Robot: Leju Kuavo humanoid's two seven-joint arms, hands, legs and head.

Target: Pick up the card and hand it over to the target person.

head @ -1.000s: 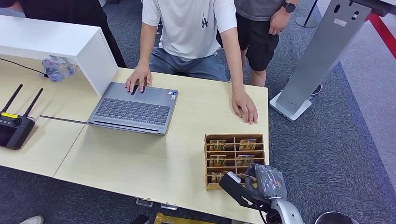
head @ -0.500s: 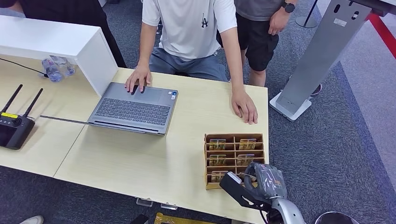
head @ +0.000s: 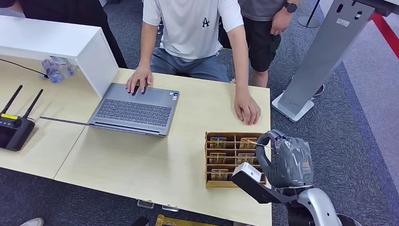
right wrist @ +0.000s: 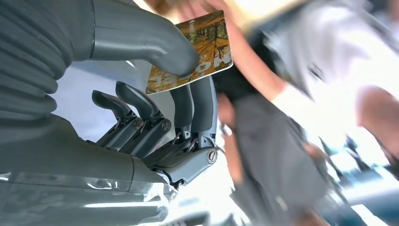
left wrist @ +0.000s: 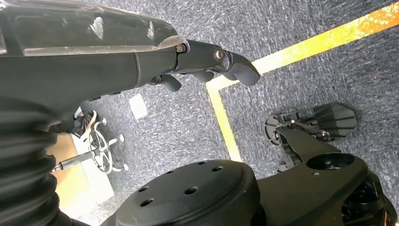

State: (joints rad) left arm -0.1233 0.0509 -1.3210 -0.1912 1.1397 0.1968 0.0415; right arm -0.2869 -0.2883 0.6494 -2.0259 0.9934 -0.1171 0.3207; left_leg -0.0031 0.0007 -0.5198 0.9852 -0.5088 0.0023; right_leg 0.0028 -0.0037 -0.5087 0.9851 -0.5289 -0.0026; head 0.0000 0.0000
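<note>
My right hand [head: 284, 162] is raised over the right side of the brown card box [head: 207, 160] at the table's near right corner. In the right wrist view its thumb and fingers [right wrist: 197, 108] pinch an orange-and-green printed card [right wrist: 197, 52], lifted clear of the box. Several more cards [head: 218, 142] stand in the box's compartments. The person in a white shirt [head: 190, 28] sits across the table, one hand [head: 248, 109] flat on the tabletop just beyond the box. My left hand [left wrist: 117, 56] hangs over the carpet, fingers loosely apart and holding nothing.
An open grey laptop [head: 134, 110] lies mid-table under the person's other hand [head: 139, 79]. A white shelf unit [head: 56, 42], water bottles [head: 56, 68] and a black controller with antennas [head: 14, 129] are at the left. A second person [head: 263, 28] and a grey stand [head: 320, 56] are beyond the table's right end.
My right hand has risen from low at the box's near right corner to above its right side, bringing a card up with it. The seated person's hand moved slightly.
</note>
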